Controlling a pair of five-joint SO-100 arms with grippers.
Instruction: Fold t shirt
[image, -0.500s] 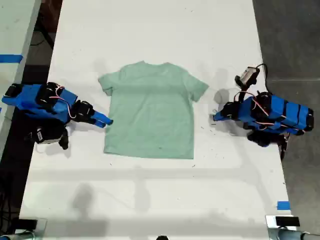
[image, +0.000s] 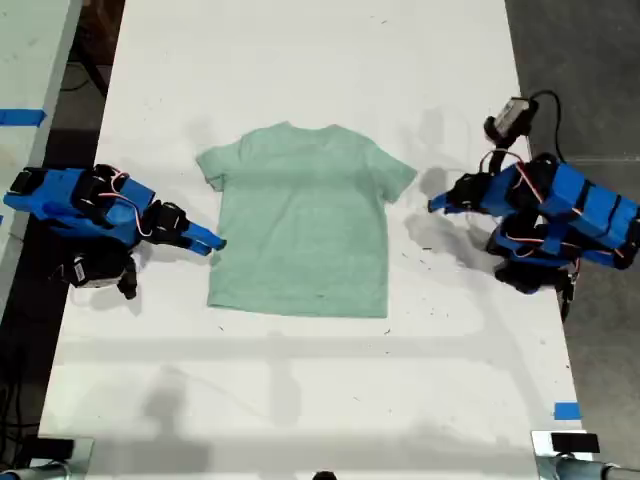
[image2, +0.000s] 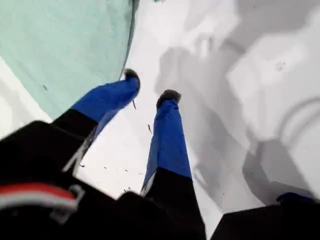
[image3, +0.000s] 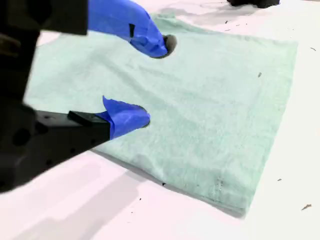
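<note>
First end effector (image2: 150, 85), open just off the shirt (image: 300, 220) at the exterior view's right, and second end effector (image3: 155, 82), open over its opposite edge, are judged pre-fold: the shirt, spread flat mid-surface (image: 300, 400), must next be gripped at its edges.

No readable text, no labels, no brand marks, no numbers, no signs anywhere in any of the three views

**Hidden and cut off**

In the first wrist view the t shirt (image2: 60, 45) runs off the frame — only one corner shows; in the second wrist view my second gripper (image3: 147, 80) covers part of it; its sleeves are cropped.
</note>
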